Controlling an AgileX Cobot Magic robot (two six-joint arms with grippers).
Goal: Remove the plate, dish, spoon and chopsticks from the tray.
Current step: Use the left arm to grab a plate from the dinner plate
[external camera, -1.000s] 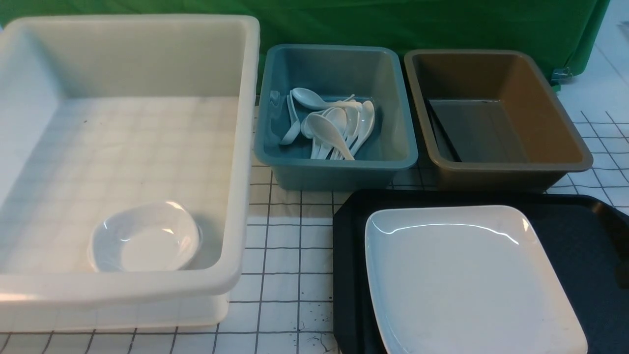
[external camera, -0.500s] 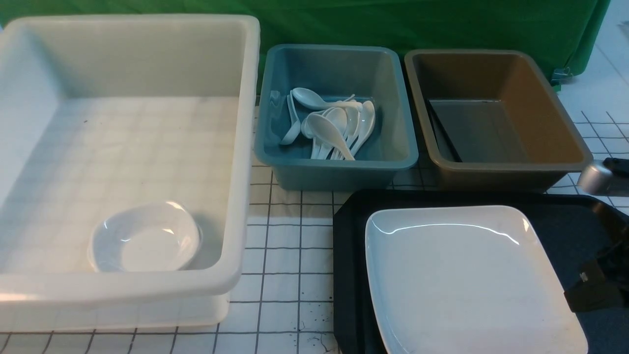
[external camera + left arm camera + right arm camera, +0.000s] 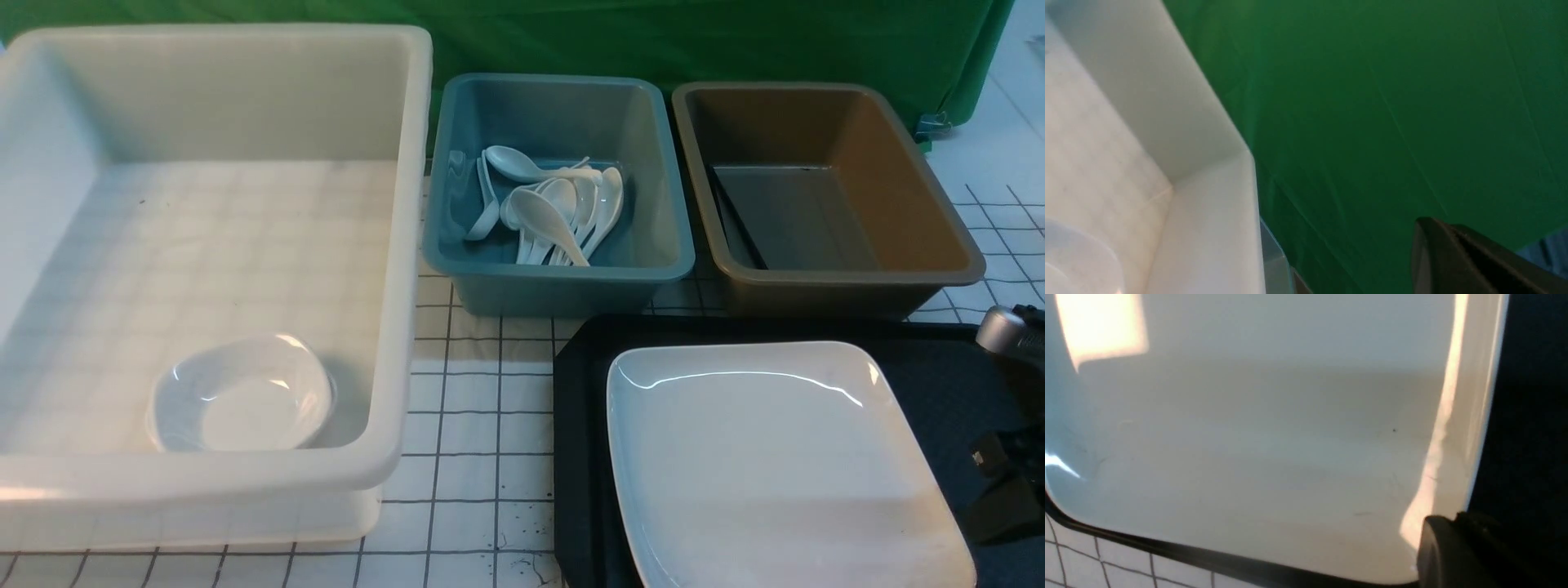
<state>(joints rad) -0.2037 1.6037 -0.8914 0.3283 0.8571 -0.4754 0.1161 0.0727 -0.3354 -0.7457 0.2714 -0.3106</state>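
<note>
**Plate**: white, rounded-square, lying flat on the tray and covering most of it. Not yet cleared.

**Dish**: small and white, in the near corner of the white bin. Judged done.

**Spoons**: a white heap in the blue bin. None shows on the tray, so this is judged done.

**Chopsticks**: black sticks along the left side of the brown bin floor. Judged done.

**Tray:** black, on the gridded counter. Its near and right parts are cut off or hidden by the arm.

**Right hand**: at the plate's right rim, low over the tray. The wrist view shows one dark finger just beside the rim. The hand is nearly shut and starting to open; I cannot tell whether it touches the plate.

**Left hand**: fingers pressed together and holding nothing, raised out of the front view.

**Progress:** three of four items are off the tray and the plate is left. The white bin is the likely place for it.

**Markings:** no brand, label or writing can be read anywhere.
</note>
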